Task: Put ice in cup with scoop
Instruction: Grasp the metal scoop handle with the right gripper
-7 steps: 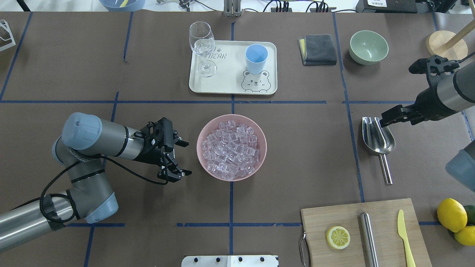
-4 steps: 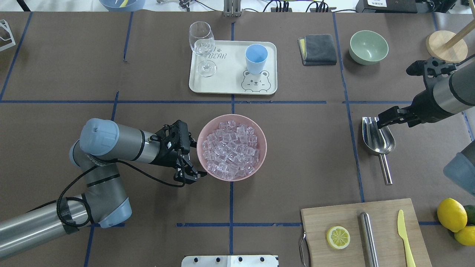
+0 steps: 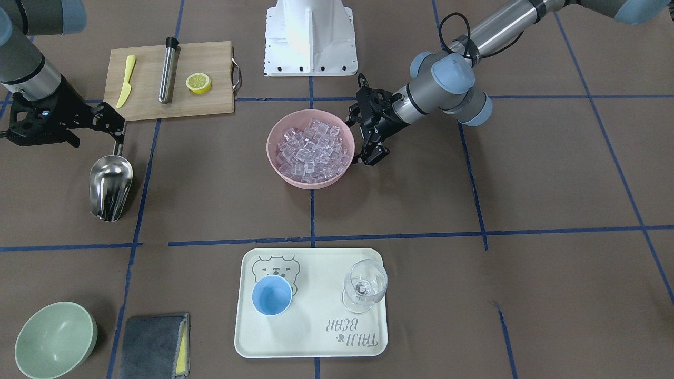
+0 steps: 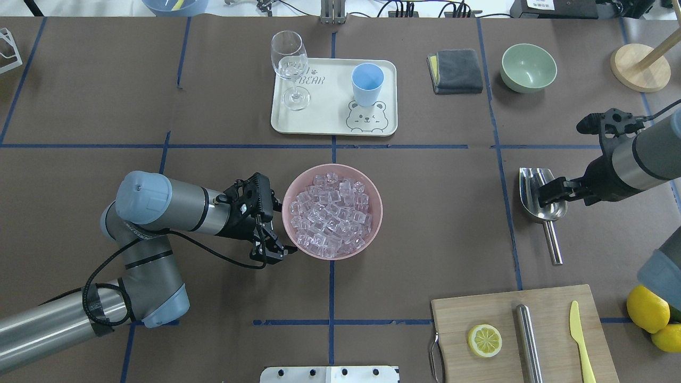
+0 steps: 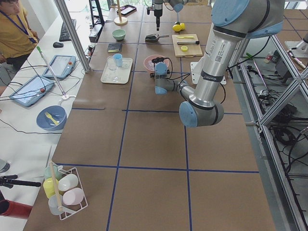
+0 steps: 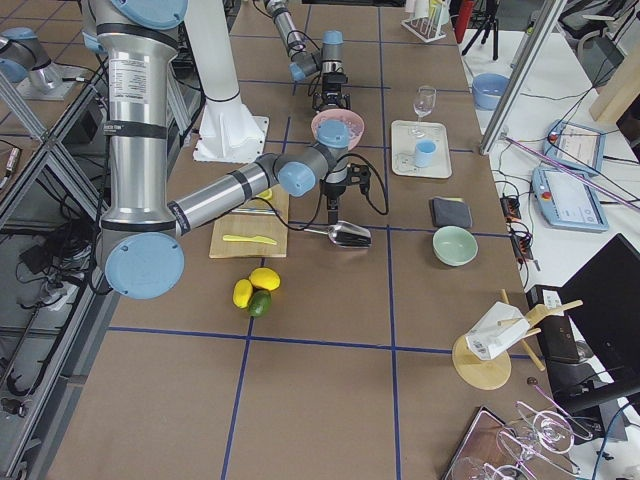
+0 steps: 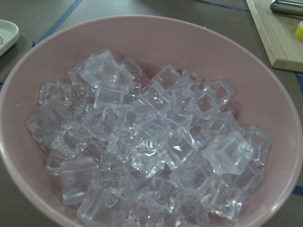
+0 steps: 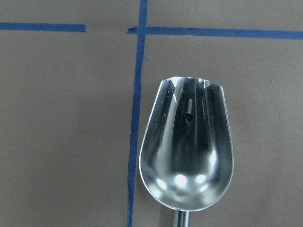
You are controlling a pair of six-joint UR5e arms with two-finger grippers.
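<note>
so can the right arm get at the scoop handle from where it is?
Probably yes. The right gripper hangs open over the scoop; its handle lies free on the table, with the cutting board well clear.

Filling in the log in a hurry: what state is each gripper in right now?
Left gripper: open, empty, beside the pink bowl.
Right gripper: above the scoop; open.

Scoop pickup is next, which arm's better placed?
Right. The right gripper hovers directly over the scoop; the left gripper sits at the pink bowl's rim, far across the table.
</note>
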